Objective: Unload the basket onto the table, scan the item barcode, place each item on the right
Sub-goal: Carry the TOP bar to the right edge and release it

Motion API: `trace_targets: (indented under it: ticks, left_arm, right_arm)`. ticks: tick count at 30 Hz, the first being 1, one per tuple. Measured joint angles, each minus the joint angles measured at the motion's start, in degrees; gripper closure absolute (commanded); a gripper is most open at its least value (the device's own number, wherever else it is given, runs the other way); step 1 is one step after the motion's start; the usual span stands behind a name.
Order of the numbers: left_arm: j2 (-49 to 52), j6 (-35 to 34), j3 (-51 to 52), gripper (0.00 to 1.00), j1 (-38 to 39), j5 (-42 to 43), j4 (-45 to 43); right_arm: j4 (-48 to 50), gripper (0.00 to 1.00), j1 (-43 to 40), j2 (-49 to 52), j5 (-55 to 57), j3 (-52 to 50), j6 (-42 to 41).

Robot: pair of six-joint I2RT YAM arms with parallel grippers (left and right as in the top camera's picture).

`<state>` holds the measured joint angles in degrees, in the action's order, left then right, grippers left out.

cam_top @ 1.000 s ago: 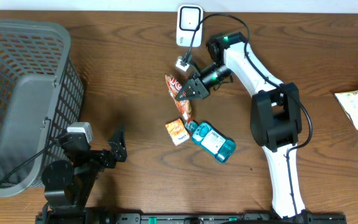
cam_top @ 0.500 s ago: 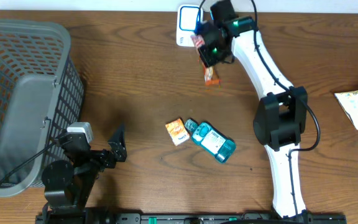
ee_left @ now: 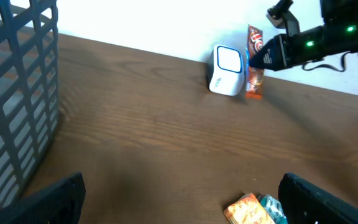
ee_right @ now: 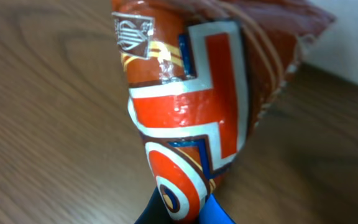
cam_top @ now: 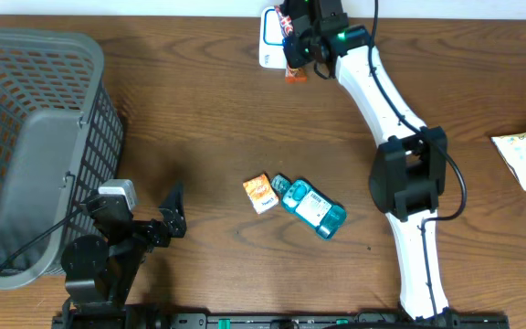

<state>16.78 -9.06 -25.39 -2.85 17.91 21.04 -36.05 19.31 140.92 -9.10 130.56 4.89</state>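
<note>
From overhead, the right end effector (cam_top: 298,41) is closed on the snack packet (cam_top: 291,71). It holds the packet against the right-hand side of the white scanner (cam_top: 275,38) at the far edge of the bench (cam_top: 199,110), with the packet's orange tail hanging below the pinch. The left end effector (cam_top: 172,212) sits well away from the scanner on the near side, fingers spread wide and empty, next to the grey basket (cam_top: 35,137). A blue bottle (cam_top: 313,206) and a small orange packet (cam_top: 258,193) lie to the right of it. From the left wrist, the snack packet (ee_left: 254,76) stands roughly upright just beside the scanner (ee_left: 227,70), close enough that I cannot tell whether they touch. The right end effector (ee_left: 271,53) grips it from the side away from the scanner. From the right wrist, the snack packet (ee_right: 191,124) fills the view: glossy, creased film, puckered where it is squeezed, and no barcode shows on this face. It looks light, soft and a little slick, so it will probably flop and twist rather than hold a flat face to the scanner. Its contents may also crush under a hard squeeze. The best hold is likely a firm pinch on the crimped end seam, leaving the printed panels uncovered.
</note>
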Motion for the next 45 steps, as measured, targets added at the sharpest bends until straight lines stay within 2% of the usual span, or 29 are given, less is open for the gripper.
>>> trace_targets:
  ticks: [4,13,23,27,33,39,45]
  left_arm:
    - [0.0,-0.02,-0.02,0.01,0.0,0.0,0.04]
    - [0.0,0.0,-0.02,0.01,0.0,0.0,0.0]
    - [0.0,0.0,-0.02,0.01,0.0,0.0,-0.02]
    - [0.0,-0.02,0.0,0.01,0.0,0.0,0.0]
    - [0.0,0.0,0.0,0.01,0.0,0.0,0.0]
    - [0.0,0.0,-0.02,0.01,0.0,0.0,0.0]
    - [0.0,0.0,-0.02,0.01,0.0,0.0,0.0]
  right_arm:
    - [2.1,0.99,0.33,3.54,-0.11,1.51,-2.08]
    - [-2.4,0.99,0.33,8.39,-0.09,6.58,-4.7]
    - [-34.34,0.99,-2.49,7.26,1.18,30.75,-5.4]
    - [-45.16,0.99,-6.88,5.16,5.92,34.1,-5.6]
    - [-60.41,0.99,-18.58,4.2,14.53,34.69,-7.43]
    - [-59.39,0.99,-30.6,4.2,22.47,34.56,-10.23]
    - [-50.8,0.99,-40.19,4.17,25.38,30.23,-11.5]
